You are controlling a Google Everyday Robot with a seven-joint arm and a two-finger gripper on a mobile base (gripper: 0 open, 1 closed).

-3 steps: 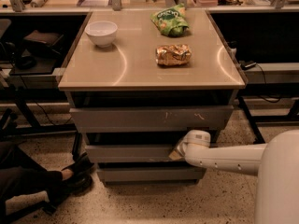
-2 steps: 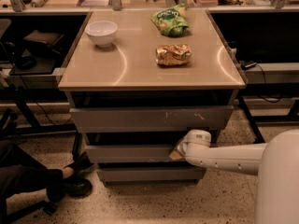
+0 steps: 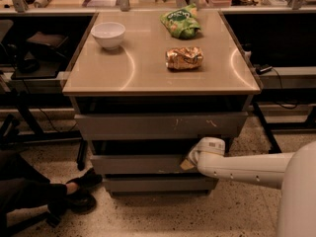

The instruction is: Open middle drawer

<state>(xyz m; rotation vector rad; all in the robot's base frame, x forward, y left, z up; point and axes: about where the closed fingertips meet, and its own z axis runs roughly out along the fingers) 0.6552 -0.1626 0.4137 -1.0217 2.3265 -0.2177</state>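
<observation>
Nearest, the pale robot arm (image 3: 247,168) reaches in from the right of the middle drawer (image 3: 138,164), level with its front. Low and to the left of that drawer, a black shoe (image 3: 81,201) rests on the speckled floor.

The middle drawer is the plain grey front in the centre of the cabinet's stack of three. The slimmest front (image 3: 158,183) sits just below it, and the larger scratched front (image 3: 148,126) is above it, across a dark gap.

The end effector (image 3: 189,161) is at the middle drawer's upper right edge, touching the front there. I cannot tell whether it is spread or pressed together.

Above the drawer, the tabletop (image 3: 143,75) carries three things. A crumpled golden-brown packet (image 3: 184,58) lies over the drawer's right part. A white bowl (image 3: 108,34) stands farther back over its left part. A green bag (image 3: 180,22) lies farthest back, over its right part.
</observation>
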